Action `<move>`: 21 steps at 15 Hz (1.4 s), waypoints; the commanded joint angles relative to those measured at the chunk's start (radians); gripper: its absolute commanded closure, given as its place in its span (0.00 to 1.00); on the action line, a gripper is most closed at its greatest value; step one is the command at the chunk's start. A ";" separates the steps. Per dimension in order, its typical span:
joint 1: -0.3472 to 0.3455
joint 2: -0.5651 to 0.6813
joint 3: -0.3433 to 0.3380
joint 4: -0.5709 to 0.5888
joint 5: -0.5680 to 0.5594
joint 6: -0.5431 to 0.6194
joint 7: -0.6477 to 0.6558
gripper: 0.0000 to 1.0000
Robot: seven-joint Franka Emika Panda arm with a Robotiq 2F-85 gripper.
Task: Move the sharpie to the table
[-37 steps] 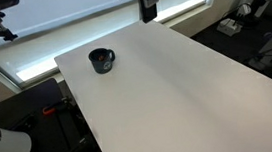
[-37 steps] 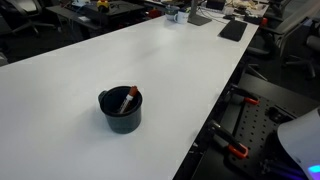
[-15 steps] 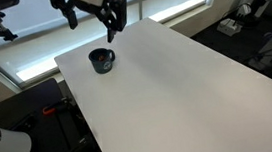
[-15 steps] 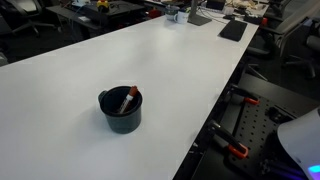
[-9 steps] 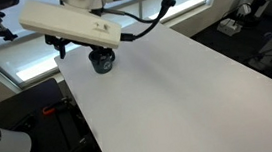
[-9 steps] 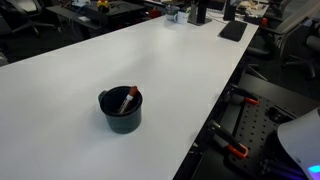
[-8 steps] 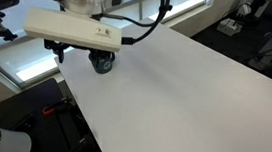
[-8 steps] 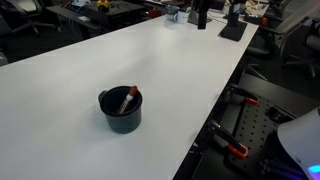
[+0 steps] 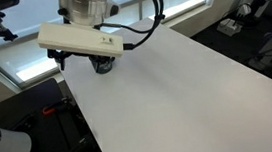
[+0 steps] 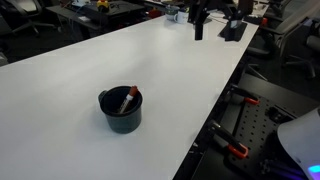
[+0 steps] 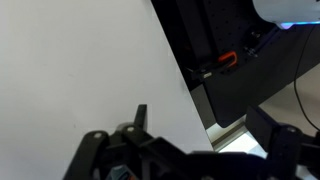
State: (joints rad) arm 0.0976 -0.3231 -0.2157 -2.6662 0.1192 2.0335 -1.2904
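My end effector (image 10: pixel 197 32) hangs over the far end of the tabletop (image 10: pixel 90 60). In the wrist view its dark fingers (image 11: pixel 100 150) stand spread wide with nothing between them, and bare white surface, the table's edge and part of the mug with the sharpie lie below. A couple of seconds ago it showed only at the top edge of that exterior view. Since then I have swung in, and my white arm link (image 9: pixel 80 36) now crosses in front of the mug (image 9: pixel 103 65). The sharpie (image 10: pixel 129 97) has not moved: it leans inside the mug, its reddish end poking above the rim, well apart from my fingers. So I judge the approach barely begun, with the grasp still ahead. The mug is dark, round and slightly glossy. The sharpie is a slim, smooth cylinder, and the tabletop is flat and matte.
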 commanded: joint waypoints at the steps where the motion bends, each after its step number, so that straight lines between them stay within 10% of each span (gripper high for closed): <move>1: 0.027 0.066 0.017 -0.025 0.170 0.146 -0.134 0.00; 8: 0.054 0.230 0.095 -0.002 0.549 0.262 -0.487 0.00; 21: -0.030 0.378 0.213 0.058 0.827 0.343 -0.834 0.00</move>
State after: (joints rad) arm 0.0934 0.0291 -0.0303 -2.6270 0.8943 2.3573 -2.0721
